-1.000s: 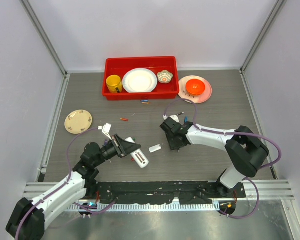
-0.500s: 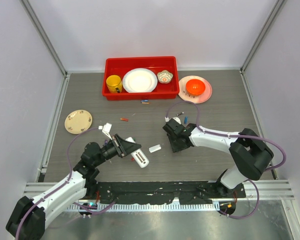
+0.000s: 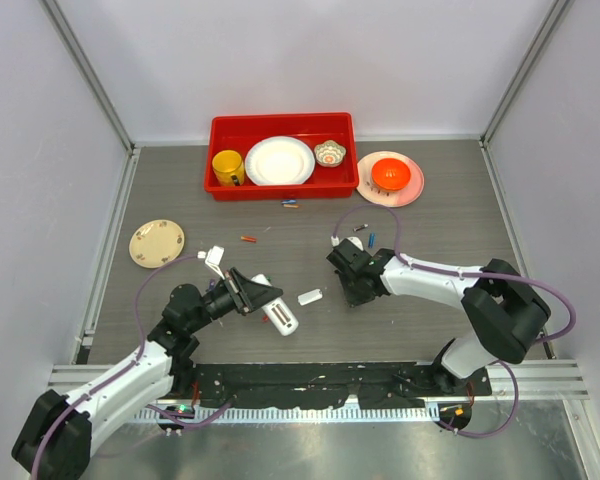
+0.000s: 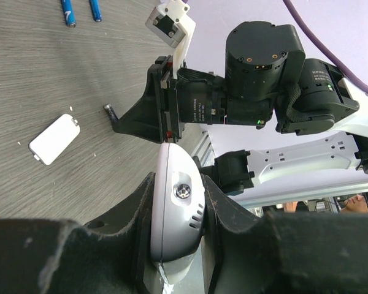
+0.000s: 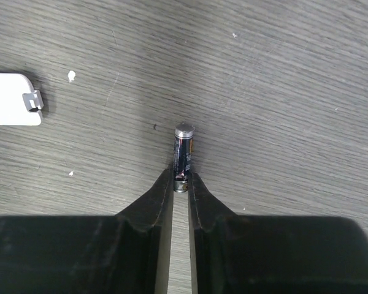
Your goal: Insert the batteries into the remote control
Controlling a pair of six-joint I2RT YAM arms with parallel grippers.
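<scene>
Left of the cover [image 3: 310, 296], the remote control [image 3: 279, 315]; right of it, a battery [image 5: 184, 152]
The left gripper [image 3: 258, 297] clamps the remote control's sides; the right gripper [image 5: 181, 179] pinches one end of the black battery (fingers almost together), near the cover.
</scene>
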